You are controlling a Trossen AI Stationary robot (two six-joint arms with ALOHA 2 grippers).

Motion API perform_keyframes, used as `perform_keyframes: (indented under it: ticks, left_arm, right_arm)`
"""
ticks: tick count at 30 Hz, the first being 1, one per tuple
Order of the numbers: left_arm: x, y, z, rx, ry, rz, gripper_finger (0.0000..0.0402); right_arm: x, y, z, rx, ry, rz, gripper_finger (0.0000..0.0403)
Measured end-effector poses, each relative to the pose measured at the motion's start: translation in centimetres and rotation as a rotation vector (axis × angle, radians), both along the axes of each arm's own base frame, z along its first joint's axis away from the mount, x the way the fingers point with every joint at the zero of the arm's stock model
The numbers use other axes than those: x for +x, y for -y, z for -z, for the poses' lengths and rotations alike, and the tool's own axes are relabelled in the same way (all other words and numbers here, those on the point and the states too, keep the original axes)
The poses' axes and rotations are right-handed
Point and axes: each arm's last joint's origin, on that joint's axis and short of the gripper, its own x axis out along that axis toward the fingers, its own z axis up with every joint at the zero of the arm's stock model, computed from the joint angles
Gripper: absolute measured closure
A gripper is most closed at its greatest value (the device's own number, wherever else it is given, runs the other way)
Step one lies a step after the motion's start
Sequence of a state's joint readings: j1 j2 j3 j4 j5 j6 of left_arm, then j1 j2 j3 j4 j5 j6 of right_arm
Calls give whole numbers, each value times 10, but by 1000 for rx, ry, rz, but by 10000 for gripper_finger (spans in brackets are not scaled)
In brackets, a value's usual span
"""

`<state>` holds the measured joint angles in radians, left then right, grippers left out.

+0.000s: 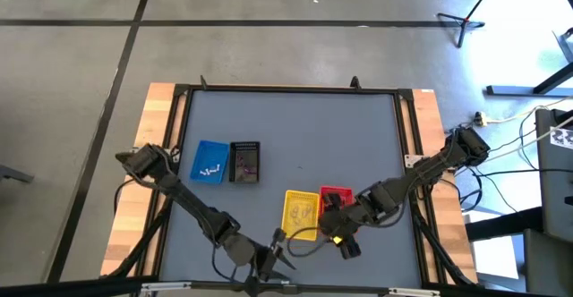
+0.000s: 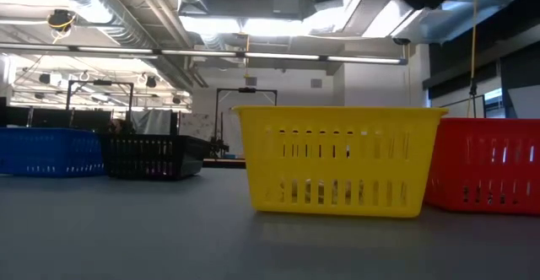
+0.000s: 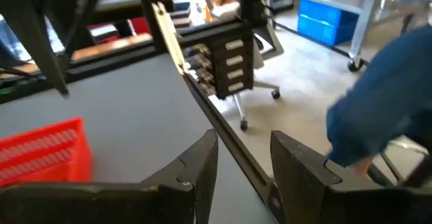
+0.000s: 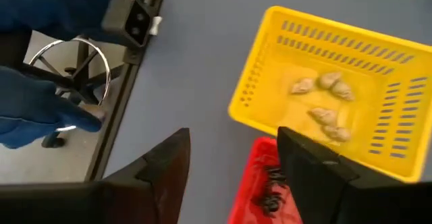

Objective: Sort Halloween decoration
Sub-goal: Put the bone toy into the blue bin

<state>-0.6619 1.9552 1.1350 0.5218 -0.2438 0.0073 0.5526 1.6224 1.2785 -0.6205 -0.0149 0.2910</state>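
While trinkets [image 4: 324,99] already fill the baskets [image 1: 302,215] and none litter the surface [image 1: 295,127], sorting looks finished; both jaws gape empty at six o'clock.

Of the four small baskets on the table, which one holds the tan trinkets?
The yellow basket holds the tan trinkets. The red basket touching it holds black ones instead, and the blue basket and black basket stand apart as a pair, farther left.

a yellow basket [image 4: 324,96] with slotted walls holds tan trinkets [image 4: 324,99]. the red basket [image 4: 260,183], lower centre of the right wrist view, holds black trinkets [image 4: 270,187]. in the high view, left of centre, a blue basket [image 1: 211,162] with white bits sits beside a black basket [image 1: 244,163] on the grey table [image 1: 295,127], which has pale wood edges.
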Motion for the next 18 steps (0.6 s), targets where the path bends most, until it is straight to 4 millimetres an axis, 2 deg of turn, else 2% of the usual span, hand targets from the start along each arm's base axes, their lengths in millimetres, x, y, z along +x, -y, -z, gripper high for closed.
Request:
perform_keyframes:
  ticks: [9, 18]
  left_arm:
    - [-12, 14, 23, 55, -149, 21, 273]
    - [-29, 19, 38, 142, -310, 26, 273]
  right_arm:
    - [-17, -25, 0, -29, 28, 64, 182]
    - [-22, -31, 0, 26, 2, 161, 182]
